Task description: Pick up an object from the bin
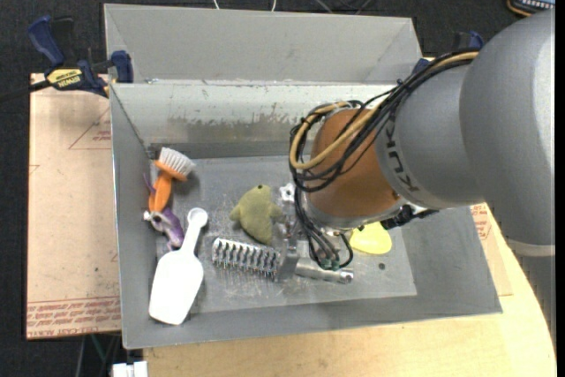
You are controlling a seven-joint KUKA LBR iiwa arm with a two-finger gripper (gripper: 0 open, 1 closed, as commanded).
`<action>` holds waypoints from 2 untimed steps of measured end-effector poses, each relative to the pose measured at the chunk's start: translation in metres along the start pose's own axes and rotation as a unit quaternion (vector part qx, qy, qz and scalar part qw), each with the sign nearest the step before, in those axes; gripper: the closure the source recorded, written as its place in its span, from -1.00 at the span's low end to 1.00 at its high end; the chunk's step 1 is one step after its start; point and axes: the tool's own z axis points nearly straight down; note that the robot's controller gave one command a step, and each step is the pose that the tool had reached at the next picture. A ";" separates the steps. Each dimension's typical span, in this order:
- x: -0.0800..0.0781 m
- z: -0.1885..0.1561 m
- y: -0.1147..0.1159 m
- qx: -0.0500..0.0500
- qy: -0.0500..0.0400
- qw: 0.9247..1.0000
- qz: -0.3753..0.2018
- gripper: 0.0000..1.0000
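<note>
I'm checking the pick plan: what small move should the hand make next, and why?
Probably a slight shift toward the view's left, to centre over the ribbed metal piece. The hand sits low at that piece's right end, with the olive soft lump just beyond and the yellow piece on its other side, so centring may avoid the neighbours.

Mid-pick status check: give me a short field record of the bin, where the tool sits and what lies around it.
tool: low in the middle of the bin, at the right end of the metal comb-like piece
behind the comb-like piece: olive-green soft lump
right of tool: yellow flat piece, partly under the arm
left side: white scoop, orange-handled brush, purple piece
</note>
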 end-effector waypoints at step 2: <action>0.000 -0.011 0.000 0.000 0.001 1.000 0.001 1.00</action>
